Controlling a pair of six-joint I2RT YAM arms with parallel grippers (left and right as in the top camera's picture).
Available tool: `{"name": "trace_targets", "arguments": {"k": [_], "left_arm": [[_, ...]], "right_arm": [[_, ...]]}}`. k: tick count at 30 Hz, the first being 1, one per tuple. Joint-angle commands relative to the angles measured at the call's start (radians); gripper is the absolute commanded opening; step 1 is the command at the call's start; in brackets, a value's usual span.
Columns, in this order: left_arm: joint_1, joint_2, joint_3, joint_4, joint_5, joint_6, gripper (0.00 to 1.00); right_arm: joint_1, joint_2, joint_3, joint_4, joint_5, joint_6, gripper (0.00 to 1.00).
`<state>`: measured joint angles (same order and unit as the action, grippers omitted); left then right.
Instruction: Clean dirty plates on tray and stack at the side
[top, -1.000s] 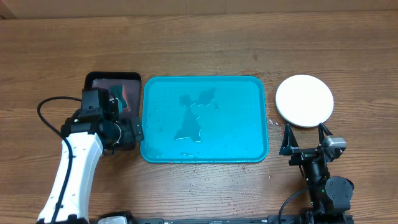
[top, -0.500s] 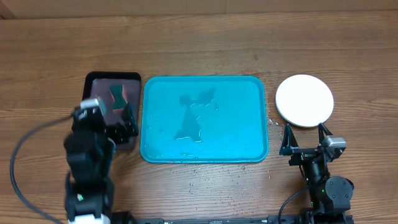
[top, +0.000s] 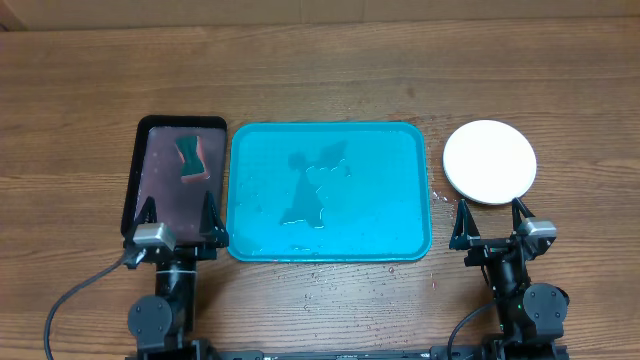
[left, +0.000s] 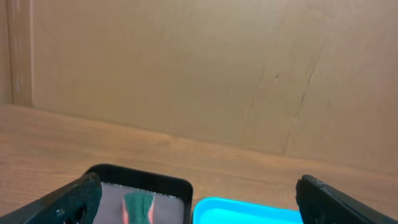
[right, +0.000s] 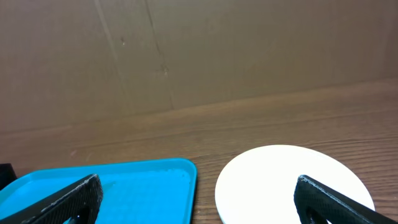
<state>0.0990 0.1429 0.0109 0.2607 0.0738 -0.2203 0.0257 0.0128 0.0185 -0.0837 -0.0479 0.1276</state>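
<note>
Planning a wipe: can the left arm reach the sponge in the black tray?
Probably yes: the left gripper is open at the black tray's near end, nothing between it and the green sponge.

The wet turquoise tray lies flat mid-table, with a white plate resting just right of it.

No legible text, label, brand, number or sign appeared on any surface in the three views.

You've got the tray mid-tabletop, the plate toward the right edge, and the smaller tray holding a sponge toward the left edge.
</note>
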Motion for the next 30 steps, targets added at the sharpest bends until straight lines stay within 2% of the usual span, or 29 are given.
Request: {"name": "trace_targets", "arguments": {"k": [1,5,10,30], "left_arm": [[0.004,-0.07,-0.006,-0.033,-0.011,0.088,1.0],[0.003,-0.143,-0.006,-0.174,-0.01,0.101,1.0],[-0.002,-0.14,-0.006,-0.341,-0.007,0.101,1.0],[-0.002,-0.137,-0.006,-0.334,-0.006,0.101,1.0]], "right_arm": [[-0.006,-0.008,-0.01,0.003,-0.002,0.003,1.0],[-0.006,-0.008,-0.01,0.003,-0.002,0.003,1.0],[-0.006,-0.008,-0.01,0.003,-0.002,0.003,1.0],[-0.006,-0.008,-0.01,0.003,-0.002,0.003,1.0]]}}
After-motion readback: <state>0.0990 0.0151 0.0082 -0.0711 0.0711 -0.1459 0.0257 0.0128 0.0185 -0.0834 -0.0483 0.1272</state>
